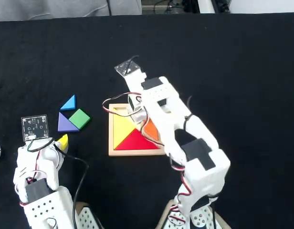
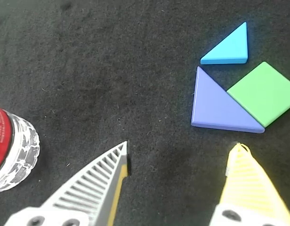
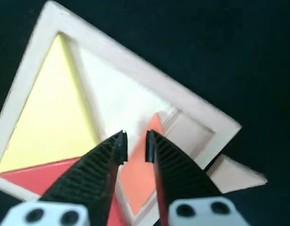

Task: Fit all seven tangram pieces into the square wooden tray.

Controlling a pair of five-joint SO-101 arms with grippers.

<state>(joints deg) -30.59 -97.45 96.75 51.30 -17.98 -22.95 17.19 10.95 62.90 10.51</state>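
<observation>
The right gripper (image 3: 134,143), fingers a narrow slit apart and holding nothing, hovers just above the orange parallelogram (image 3: 135,188) in the tray (image 3: 135,67), apparently seating it. The left gripper (image 2: 180,150) gapes empty. The purple triangle (image 2: 213,106) just ahead likely comes next.

My square wooden tray (image 1: 132,152) lies flat mid-table. It holds a large yellow triangle (image 1: 120,131) on the left, a red triangle (image 1: 134,142) along the near edge and an orange piece (image 1: 152,129) toward the right. Left of it lie a blue triangle (image 1: 69,103), and nearer, a green square (image 1: 79,119) touching a purple triangle (image 1: 65,124).
</observation>
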